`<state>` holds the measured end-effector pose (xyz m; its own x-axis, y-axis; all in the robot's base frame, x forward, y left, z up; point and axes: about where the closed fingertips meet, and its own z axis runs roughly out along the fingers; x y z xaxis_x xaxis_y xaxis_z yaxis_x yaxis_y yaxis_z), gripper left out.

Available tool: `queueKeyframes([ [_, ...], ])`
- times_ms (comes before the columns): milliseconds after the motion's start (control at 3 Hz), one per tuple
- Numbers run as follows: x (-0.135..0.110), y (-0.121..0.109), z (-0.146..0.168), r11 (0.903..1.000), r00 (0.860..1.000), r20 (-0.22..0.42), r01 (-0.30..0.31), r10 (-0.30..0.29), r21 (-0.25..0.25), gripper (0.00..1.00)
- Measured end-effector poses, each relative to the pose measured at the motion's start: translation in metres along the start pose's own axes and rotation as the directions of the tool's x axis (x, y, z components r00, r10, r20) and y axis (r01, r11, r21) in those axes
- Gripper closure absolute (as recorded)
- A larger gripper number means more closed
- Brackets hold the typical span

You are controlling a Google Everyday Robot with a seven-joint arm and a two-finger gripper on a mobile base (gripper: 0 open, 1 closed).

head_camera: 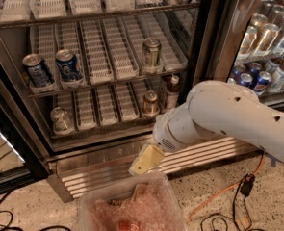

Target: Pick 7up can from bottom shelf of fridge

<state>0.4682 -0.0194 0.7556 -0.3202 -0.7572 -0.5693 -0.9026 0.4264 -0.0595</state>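
The fridge [206,42] stands open, with wire racks and white lane trays. The 7up can [60,120], pale grey-green with a silver top, stands at the left end of the bottom shelf [108,102]. A brownish-copper can [150,104] and a small bottle [172,91] stand on the same shelf further right. My gripper [146,160] hangs in front of the ribbed steel base [98,170], below the shelf and to the lower right of the 7up can, apart from it. It holds nothing I can see.
Two blue Pepsi cans [68,64] and a greenish can [151,52] stand on the rack above. A clear plastic bin [132,211] sits on the floor under the gripper. The neighbouring cooler [264,37] full of cans is at right. Cables [218,201] lie on the floor.
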Motion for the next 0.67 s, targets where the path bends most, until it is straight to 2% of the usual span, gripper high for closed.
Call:
queueKeyframes([
  [333,0.0,0.0,0.0,1.0,1.0,0.0,0.002,-0.002,0.0,0.0],
  [667,-0.016,-0.012,0.023,0.9994,0.998,0.066,0.006,-0.004,-0.033,0.0],
])
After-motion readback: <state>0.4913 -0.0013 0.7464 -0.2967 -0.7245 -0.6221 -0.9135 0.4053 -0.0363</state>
